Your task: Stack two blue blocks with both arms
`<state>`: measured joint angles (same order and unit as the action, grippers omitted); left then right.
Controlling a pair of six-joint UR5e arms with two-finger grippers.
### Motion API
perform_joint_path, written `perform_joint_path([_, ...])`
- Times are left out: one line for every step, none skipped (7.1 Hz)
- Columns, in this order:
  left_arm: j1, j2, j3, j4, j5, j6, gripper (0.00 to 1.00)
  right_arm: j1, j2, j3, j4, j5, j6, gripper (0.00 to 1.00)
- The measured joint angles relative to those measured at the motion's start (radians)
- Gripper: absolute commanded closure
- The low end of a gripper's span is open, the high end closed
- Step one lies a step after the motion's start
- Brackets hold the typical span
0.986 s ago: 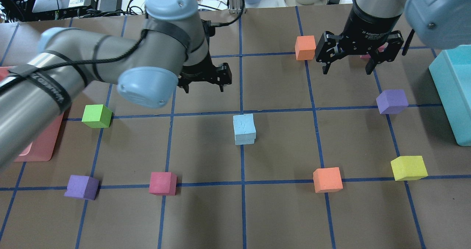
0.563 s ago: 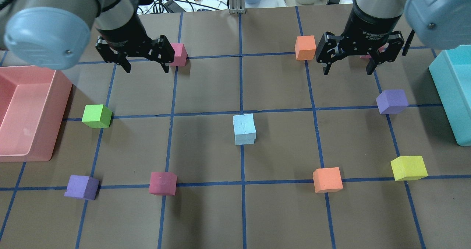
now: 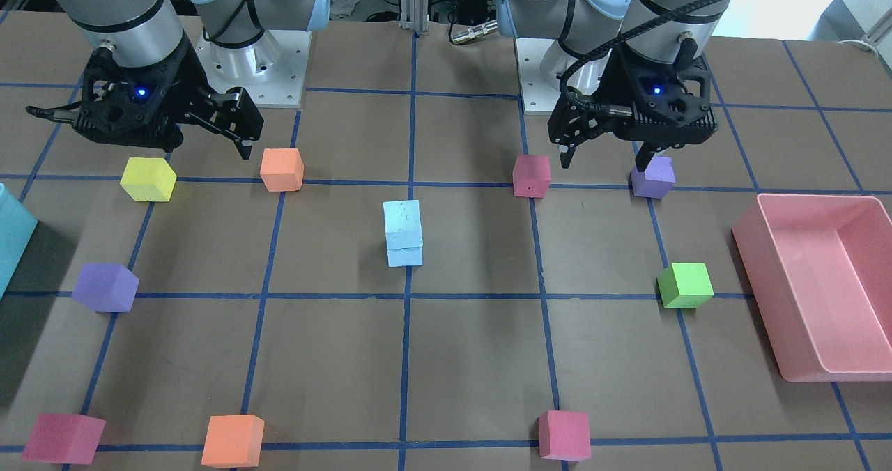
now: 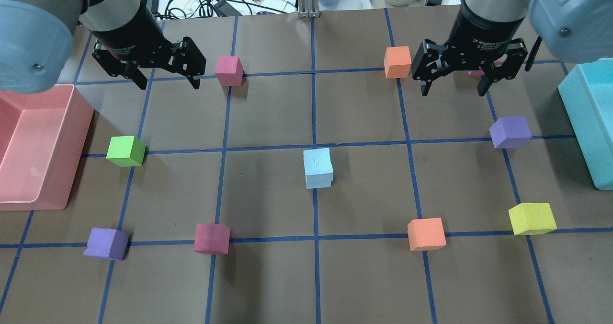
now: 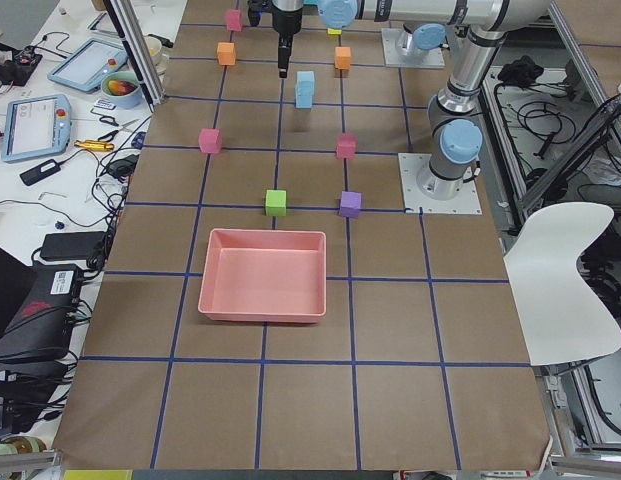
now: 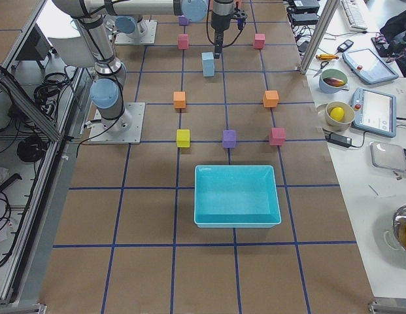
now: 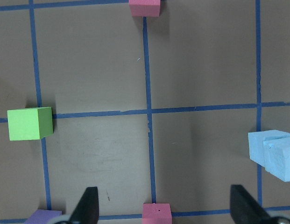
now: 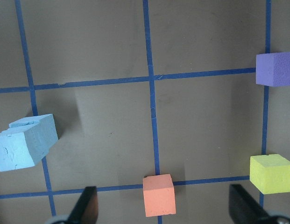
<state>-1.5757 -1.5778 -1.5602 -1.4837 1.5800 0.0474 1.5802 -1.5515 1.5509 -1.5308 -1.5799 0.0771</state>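
The two pale blue blocks (image 4: 318, 168) stand stacked one on the other at the table's middle, also seen in the front view (image 3: 403, 230). The upper block sits slightly offset on the lower one. The stack shows at the right edge of the left wrist view (image 7: 273, 151) and at the left edge of the right wrist view (image 8: 25, 142). My left gripper (image 4: 168, 82) is open and empty, raised over the far left of the table. My right gripper (image 4: 452, 90) is open and empty, raised over the far right. Both are well away from the stack.
A pink tray (image 4: 48, 170) lies at the left edge and a teal bin (image 4: 582, 122) at the right. Loose cubes lie around: green (image 4: 125, 150), pink (image 4: 228, 71), orange (image 4: 397, 62), purple (image 4: 510, 132), yellow (image 4: 531, 218) and several along the near row.
My left arm has swung from over the table's middle back to the far left, with its gripper open and empty. The right arm and the blue stack have not moved.
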Motion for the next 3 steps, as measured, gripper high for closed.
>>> perform_joint_path([0.013,0.003,-0.002,0.003,-0.002,0.017,0.00,0.000,-0.003,0.001,-0.001,-0.003,-0.001,0.00])
perform_joint_path([0.019,0.005,-0.002,0.003,0.001,0.025,0.00,0.000,-0.003,0.003,-0.001,-0.008,-0.001,0.00])
perform_joint_path([0.020,0.007,-0.003,0.003,0.004,0.033,0.00,0.001,-0.004,0.004,-0.002,-0.010,-0.001,0.00])
